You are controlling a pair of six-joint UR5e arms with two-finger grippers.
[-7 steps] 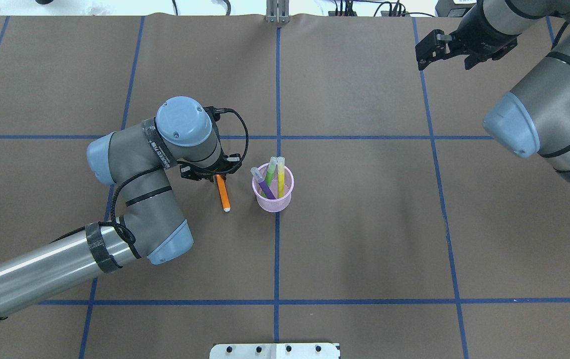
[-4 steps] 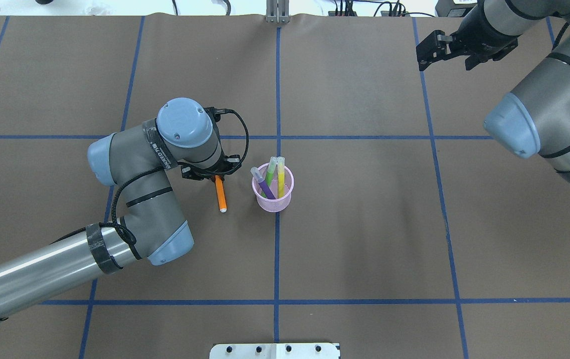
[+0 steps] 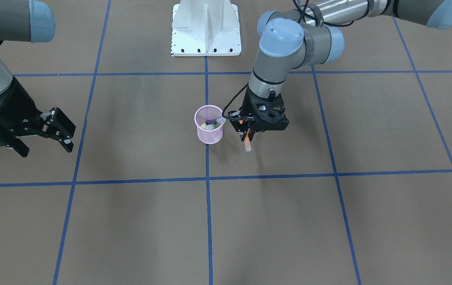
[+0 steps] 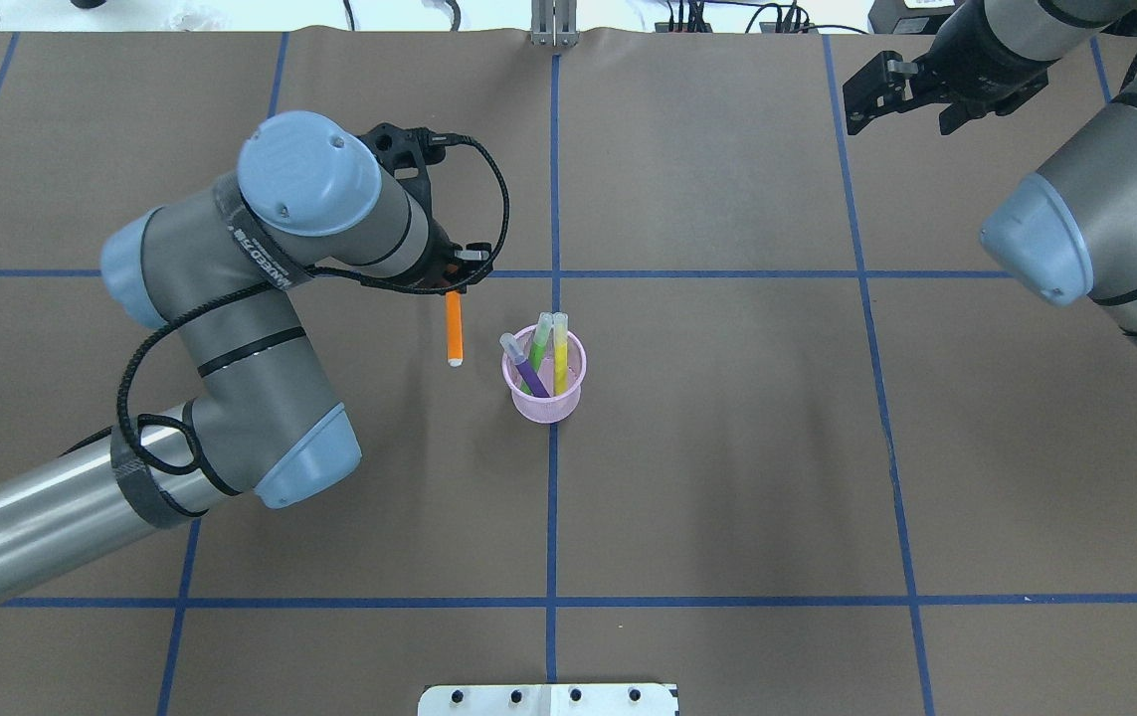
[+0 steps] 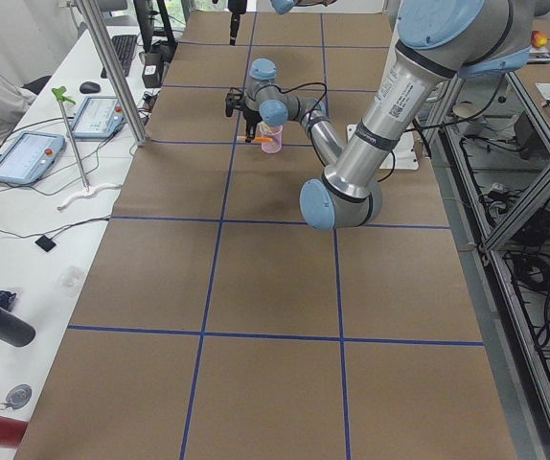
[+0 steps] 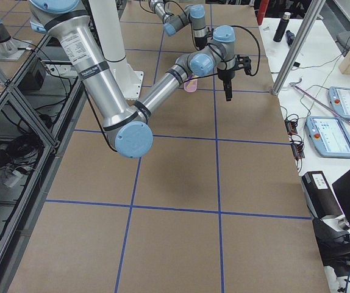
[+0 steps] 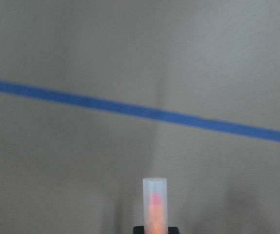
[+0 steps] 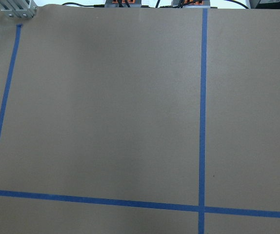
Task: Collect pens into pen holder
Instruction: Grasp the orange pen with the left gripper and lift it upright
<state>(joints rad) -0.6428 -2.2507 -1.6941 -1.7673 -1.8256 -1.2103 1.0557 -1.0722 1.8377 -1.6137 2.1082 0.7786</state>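
**A:** Where do we have the left arm?

**B:** In the overhead view we see it come in from 8 o'clock and fold back at the elbow. The wrist is turned so the left gripper [image 4: 451, 286] points straight down over the table [image 4: 727, 447].

**A:** And its claw?

**B:** Clenched on the orange pen [image 4: 454, 333]. We grip it around the middle with the clear cap sticking out to one side. The wrist camera looks down past it toward a blue tape line [image 7: 130, 109].

**A:** Is the cap touching the paper?

**B:** No, it is clear of the paper. From the side, the pen lies nearly level across the fingers.

**A:** Where does that put it against the pen holder [image 4: 548, 406]?

**B:** At about 10 o'clock of the cup in the overhead view, just beside it and apart from the rim.

**A:** What do we see inside the cup?

**B:** Three pens, all leaning. The purple pen [image 4: 531, 378] tips toward 10 o'clock. The green pen [image 4: 539, 348] and the yellow-green pen [image 4: 560, 358] tip toward 12.

**A:** And the right arm?

**B:** Off at 2 o'clock of the overhead view, well apart from the cup. The right gripper [image 3: 47, 151] is released, with its fingers spread wide above the table. Its wrist camera shows us brown paper and tape lines.
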